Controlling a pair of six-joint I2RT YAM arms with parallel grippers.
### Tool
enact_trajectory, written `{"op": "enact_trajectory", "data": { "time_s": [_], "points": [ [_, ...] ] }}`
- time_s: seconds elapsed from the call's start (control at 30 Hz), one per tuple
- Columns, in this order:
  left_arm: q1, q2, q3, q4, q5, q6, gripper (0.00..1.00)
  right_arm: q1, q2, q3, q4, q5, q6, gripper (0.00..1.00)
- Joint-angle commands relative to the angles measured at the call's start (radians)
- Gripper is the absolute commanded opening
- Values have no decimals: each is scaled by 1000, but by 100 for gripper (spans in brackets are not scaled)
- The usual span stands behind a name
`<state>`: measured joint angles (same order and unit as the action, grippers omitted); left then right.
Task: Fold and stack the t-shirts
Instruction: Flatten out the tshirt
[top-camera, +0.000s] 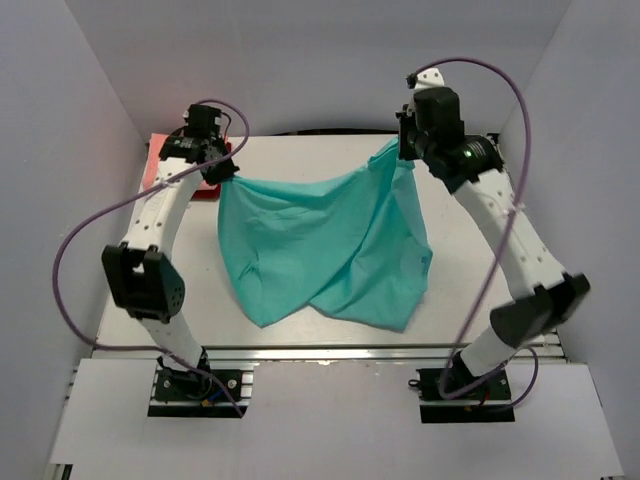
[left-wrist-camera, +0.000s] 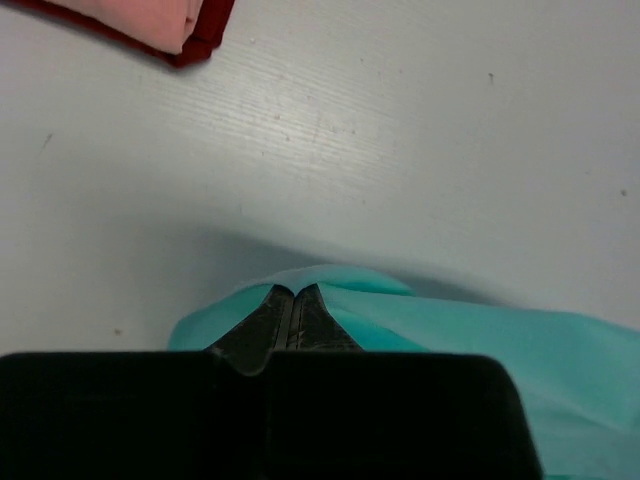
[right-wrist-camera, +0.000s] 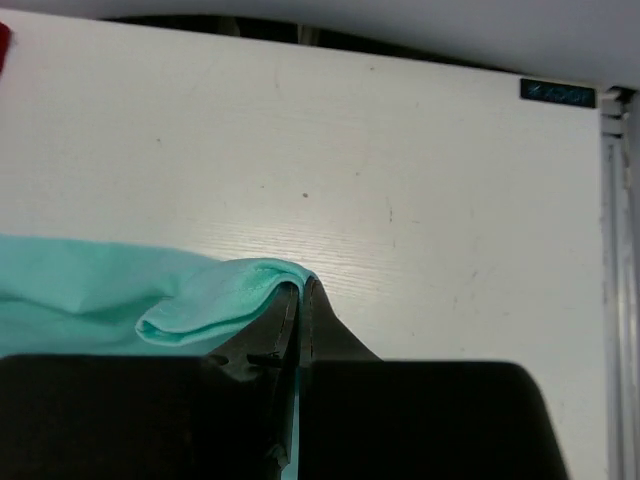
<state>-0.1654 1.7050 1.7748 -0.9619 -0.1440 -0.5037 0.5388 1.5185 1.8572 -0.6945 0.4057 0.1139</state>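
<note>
Teal t-shirt (top-camera: 320, 250) held over the middle of the surface (top-camera: 300, 155), spanned between the left tool (left-wrist-camera: 291, 293) and the right tool (right-wrist-camera: 303, 285). Each tool is clamped shut on an upper edge of the cloth, and the slack lower part droops in loose folds toward the near edge. The salmon-pink t-shirt (left-wrist-camera: 140, 15) lies on the dark red t-shirt (left-wrist-camera: 205, 40) at the far-left corner. To spread the shirt flat, both tools should probably descend together with the span taut, so that no crease is trapped.
</note>
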Motion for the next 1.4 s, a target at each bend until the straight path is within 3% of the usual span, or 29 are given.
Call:
{"op": "enact_trajectory", "data": {
  "time_s": [0.0,0.17,0.3,0.37,0.4,0.47,0.5,0.53,0.57,0.67,0.8,0.9,0.97,1.2,1.37],
  "points": [
    [26,108,12,133,-49,34,0,-117,115,31,139,-279,15,0],
    [56,410,202,160,3,47,0,-249,460,190,153,-395,17,0],
    [63,693,498,127,53,44,2,-298,699,499,89,-423,24,0],
    [67,745,561,129,66,33,29,-309,787,551,82,-382,26,0],
    [72,755,577,137,99,28,50,-318,790,542,99,-364,27,12],
    [81,730,555,179,121,10,68,-329,749,436,182,-340,33,34],
    [81,704,533,192,123,13,74,-344,728,398,202,-343,33,56],
    [84,640,505,216,118,20,79,-350,694,364,208,-346,35,64],
    [89,574,450,224,106,28,80,-364,674,358,199,-334,35,78],
    [92,485,369,219,95,43,80,-382,640,344,175,-343,32,85],
    [92,391,302,170,104,74,76,-393,540,231,216,-361,36,85],
    [90,322,214,135,112,86,64,-395,528,220,179,-378,43,85],
    [89,276,146,143,119,91,64,-395,508,189,159,-396,52,84],
    [61,93,-132,199,127,111,63,-395,300,-197,265,-433,67,80],
    [29,87,-232,273,119,93,63,-393,276,-292,303,-467,67,76]
  ]
}}
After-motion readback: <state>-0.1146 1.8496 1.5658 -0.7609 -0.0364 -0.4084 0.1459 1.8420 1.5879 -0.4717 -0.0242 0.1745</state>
